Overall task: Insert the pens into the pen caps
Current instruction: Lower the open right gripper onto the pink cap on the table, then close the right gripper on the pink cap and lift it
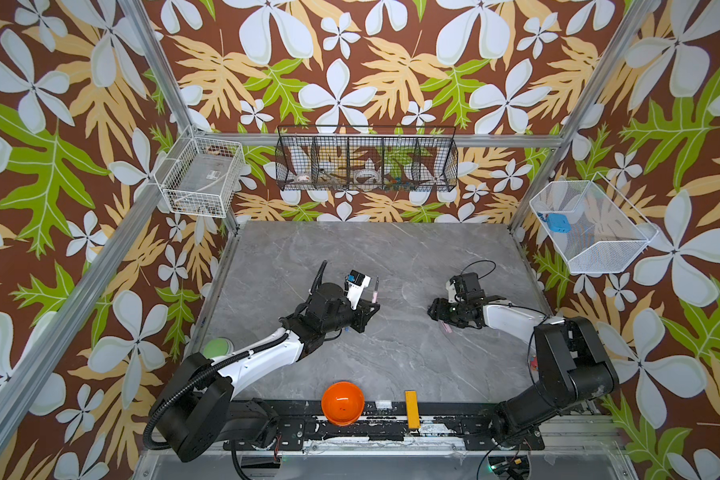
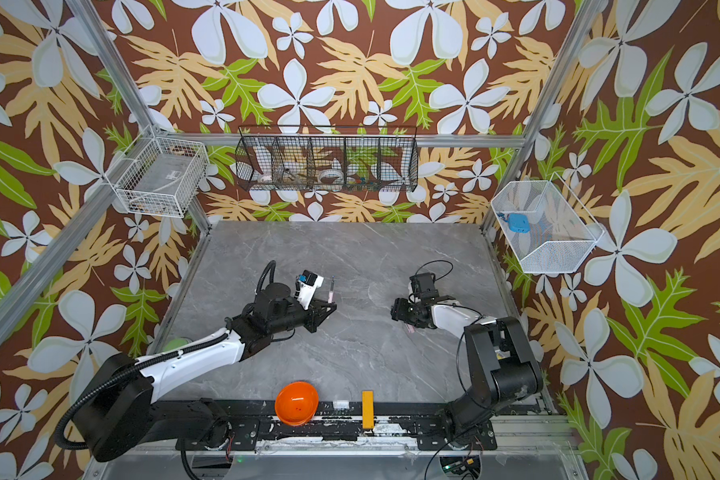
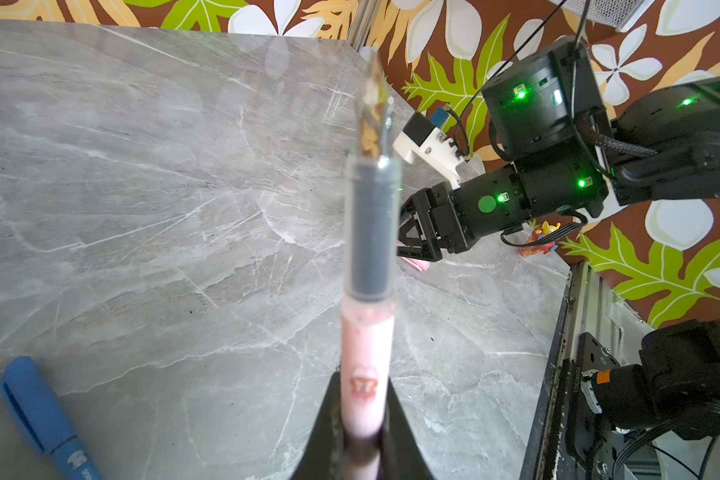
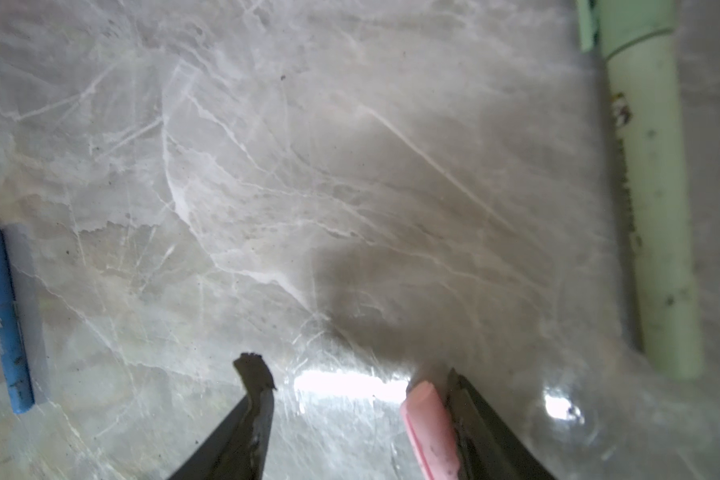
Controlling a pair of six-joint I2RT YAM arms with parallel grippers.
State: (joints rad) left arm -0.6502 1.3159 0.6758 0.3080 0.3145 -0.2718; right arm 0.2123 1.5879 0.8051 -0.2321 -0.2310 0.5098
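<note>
The left gripper [image 3: 363, 380] is clamped on the pink pen [image 3: 366, 345], tip outward. The right gripper [image 4: 354, 372] stands wide at the table [image 1: 391, 257], the pink cap [image 4: 429, 428] touching 1 finger only. Best to centre the cap before squeezing, its mouth left free. An orange bowl [image 1: 343, 403] and yellow bar [image 1: 411, 409] sit by the table's near edge; a wire basket [image 1: 366, 158] hangs on the floral wall [image 1: 350, 62] behind.
</note>
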